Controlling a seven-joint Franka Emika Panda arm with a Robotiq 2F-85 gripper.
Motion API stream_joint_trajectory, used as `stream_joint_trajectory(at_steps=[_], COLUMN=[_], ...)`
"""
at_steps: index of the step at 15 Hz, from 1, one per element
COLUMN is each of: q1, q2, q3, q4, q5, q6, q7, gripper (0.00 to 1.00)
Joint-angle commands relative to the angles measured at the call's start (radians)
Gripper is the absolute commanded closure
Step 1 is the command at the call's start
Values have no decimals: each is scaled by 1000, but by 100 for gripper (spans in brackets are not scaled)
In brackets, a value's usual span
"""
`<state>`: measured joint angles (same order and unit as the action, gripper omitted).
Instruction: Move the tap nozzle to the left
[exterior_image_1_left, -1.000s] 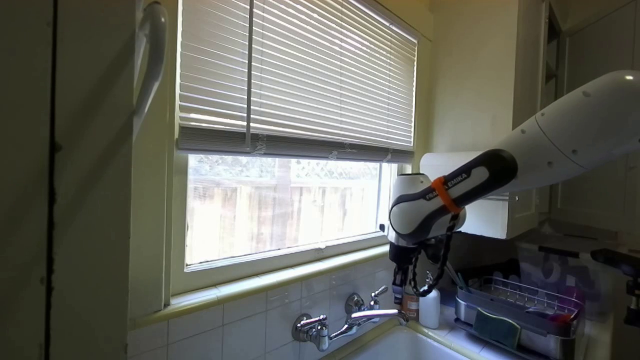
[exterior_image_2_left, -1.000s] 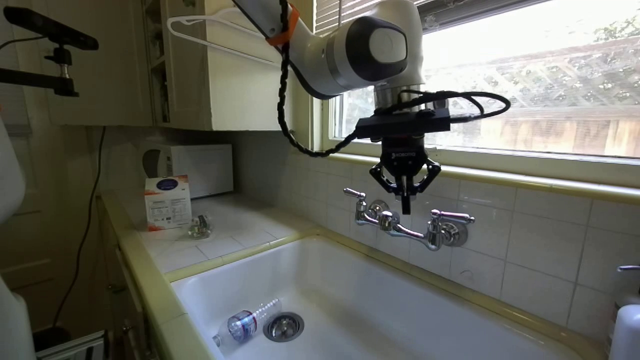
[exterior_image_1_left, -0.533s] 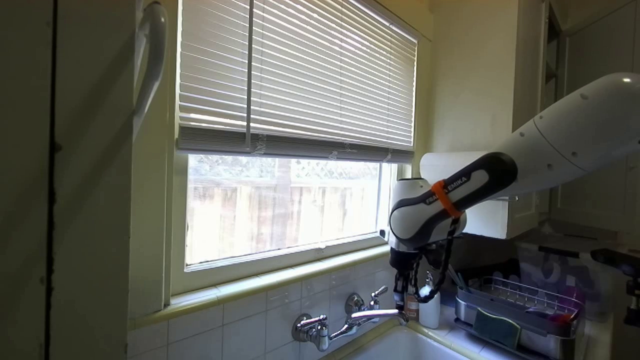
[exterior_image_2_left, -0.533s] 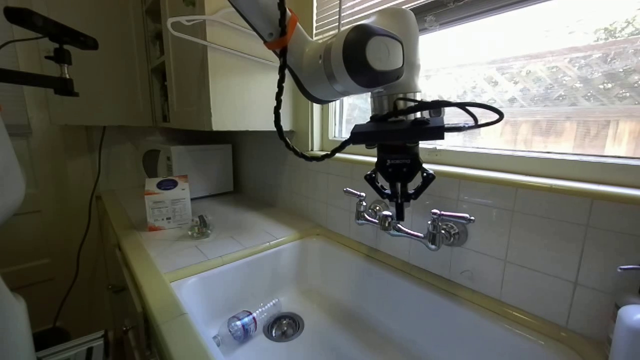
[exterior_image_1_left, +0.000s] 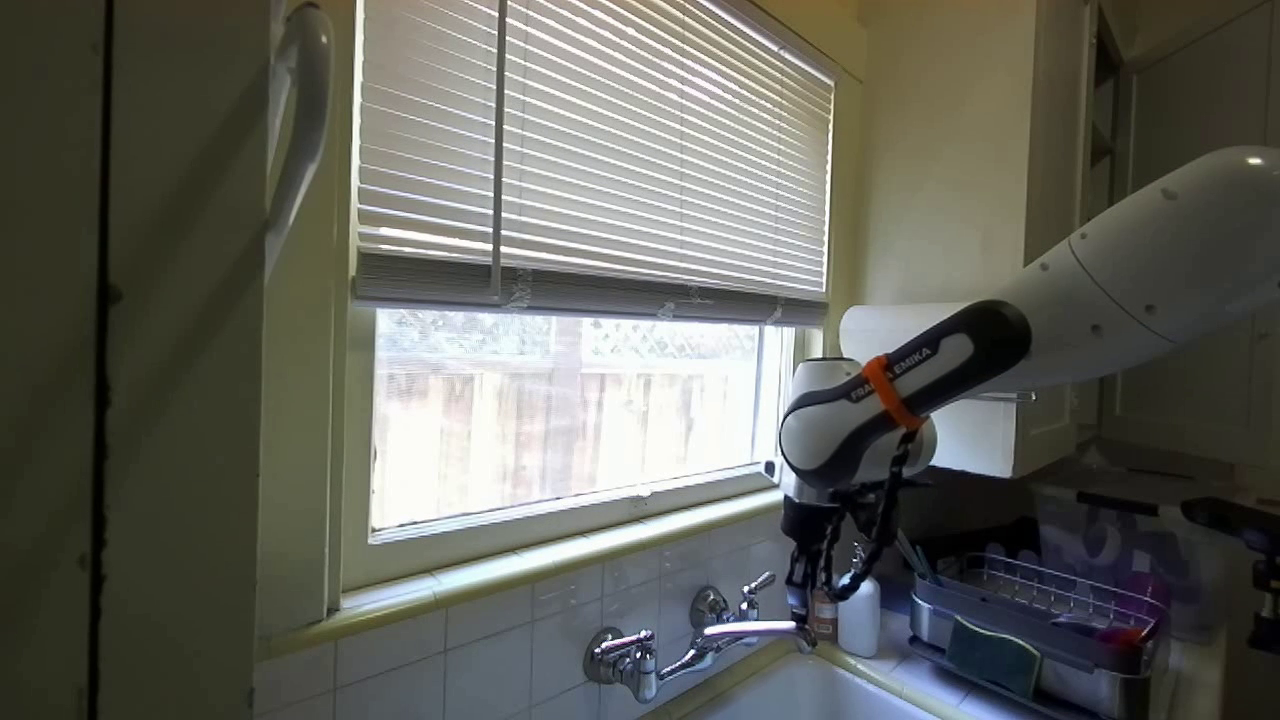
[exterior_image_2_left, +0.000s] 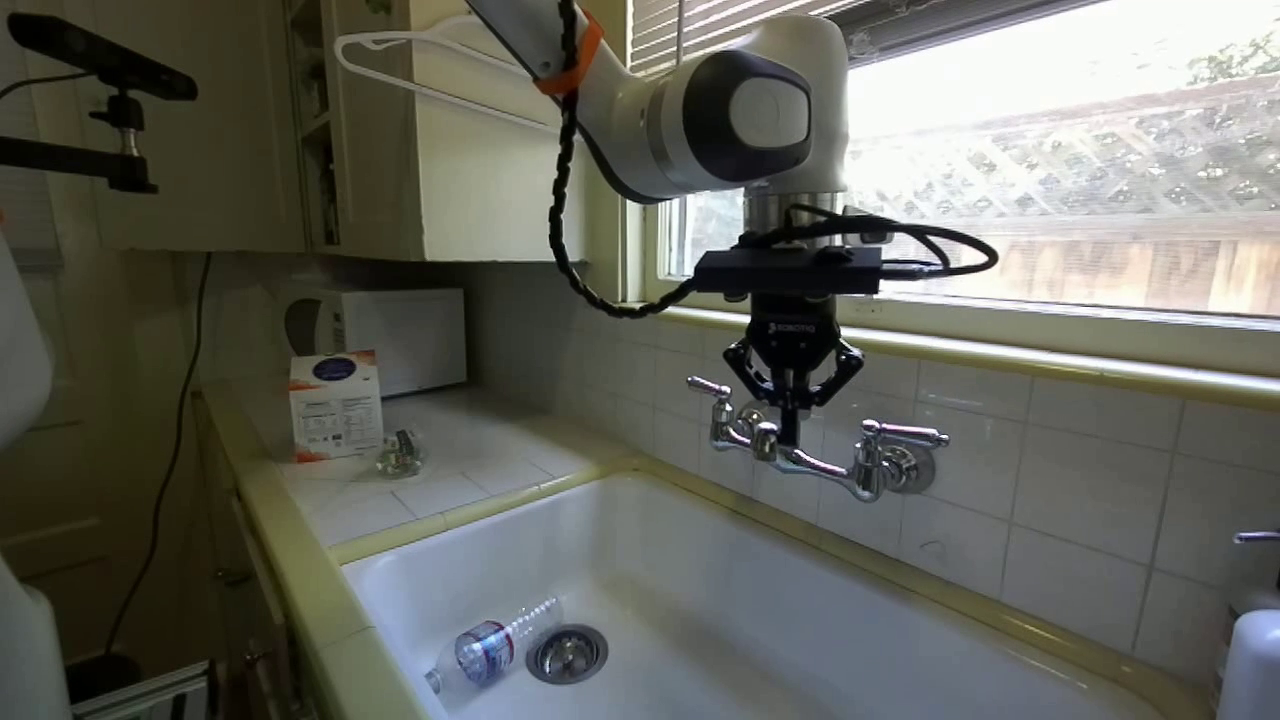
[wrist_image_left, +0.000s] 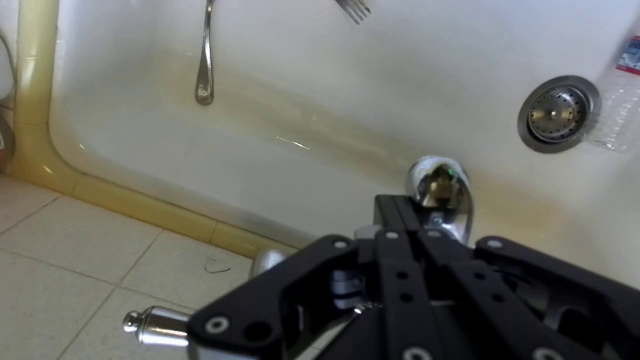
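The tap nozzle (exterior_image_1_left: 755, 629) is a thin chrome spout on the two-handled wall faucet, reaching out over the sink. In an exterior view its rounded end (exterior_image_2_left: 764, 441) shows just left of my fingertips. In the wrist view the nozzle end (wrist_image_left: 442, 187) lies right beside the fingertips, on their right. My gripper (exterior_image_2_left: 789, 435) points straight down with its fingers together and nothing between them. Its tips (wrist_image_left: 397, 202) appear to press against the nozzle's side. In an exterior view the gripper (exterior_image_1_left: 798, 612) stands at the nozzle's far end. The exact contact spot is partly hidden.
Chrome handles (exterior_image_2_left: 905, 434) stick out from the tiled wall near the gripper. The window sill (exterior_image_2_left: 1000, 365) runs above. The white sink (exterior_image_2_left: 820, 640) below holds a clear plastic bottle (exterior_image_2_left: 487, 652) and cutlery (wrist_image_left: 205, 75). A white bottle (exterior_image_1_left: 859, 615) stands by the dish rack (exterior_image_1_left: 1040, 640).
The gripper has come down beside the nozzle and moved left in an exterior view. The nozzle's end has shifted slightly left there in the last half second.
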<state>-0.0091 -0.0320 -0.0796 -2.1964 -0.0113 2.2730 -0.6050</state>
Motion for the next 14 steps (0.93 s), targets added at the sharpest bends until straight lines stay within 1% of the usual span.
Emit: stream_joint_trajectory(at_steps=[1,14], q1=[0,11], q2=[-17,-38], q3=[18,45], q4=[-10,-23], q5=[65,93], q6=[-55,-99], q7=[1,22], gripper=[100,100])
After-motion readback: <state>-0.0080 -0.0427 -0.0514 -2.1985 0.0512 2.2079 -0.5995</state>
